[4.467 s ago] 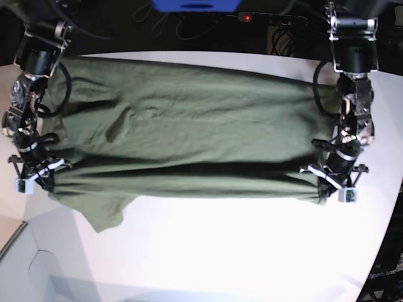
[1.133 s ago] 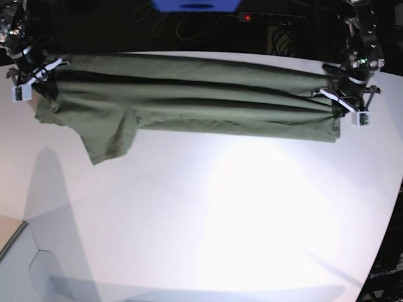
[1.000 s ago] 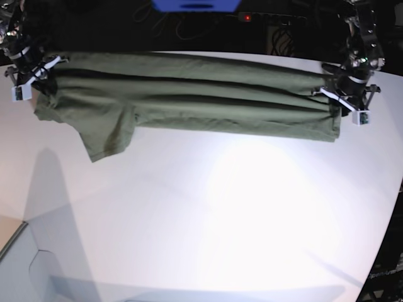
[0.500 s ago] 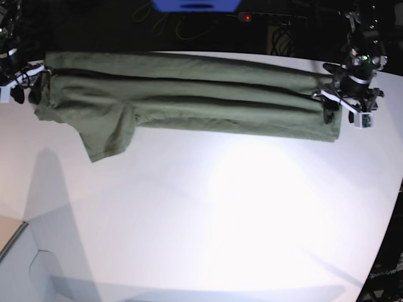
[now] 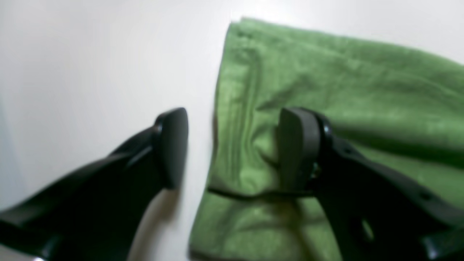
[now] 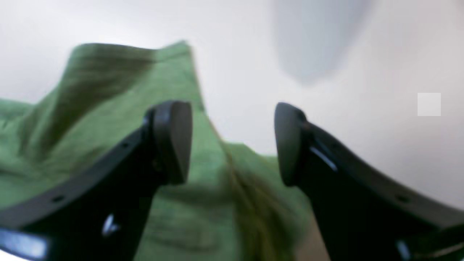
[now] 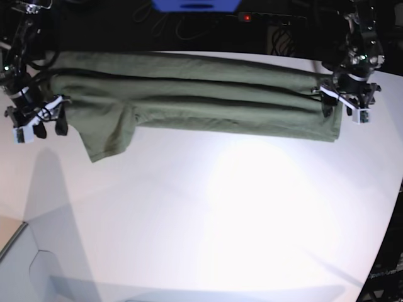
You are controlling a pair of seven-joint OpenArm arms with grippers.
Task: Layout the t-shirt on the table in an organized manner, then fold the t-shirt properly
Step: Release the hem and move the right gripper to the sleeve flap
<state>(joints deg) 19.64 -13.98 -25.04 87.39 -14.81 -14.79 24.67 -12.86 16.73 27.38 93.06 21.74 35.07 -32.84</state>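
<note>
Now the t-shirt (image 7: 189, 94) lies as a long folded band along the far edge of the table (image 7: 220, 214), one sleeve hanging toward the near side at the band's left end in the base view. Both grippers stand part open and hold nothing: the left gripper (image 5: 232, 148) straddles the shirt's end hem, the right gripper (image 6: 232, 141) hovers, seemingly just above, the opposite blurred end.

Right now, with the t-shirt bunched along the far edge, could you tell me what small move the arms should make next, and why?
Probably move the right gripper to the hanging sleeve and grip it: the t-shirt lies in long ridges on the table, one sleeve hanging out, and both the left gripper and right gripper stand with jaws open, holding nothing.
</note>
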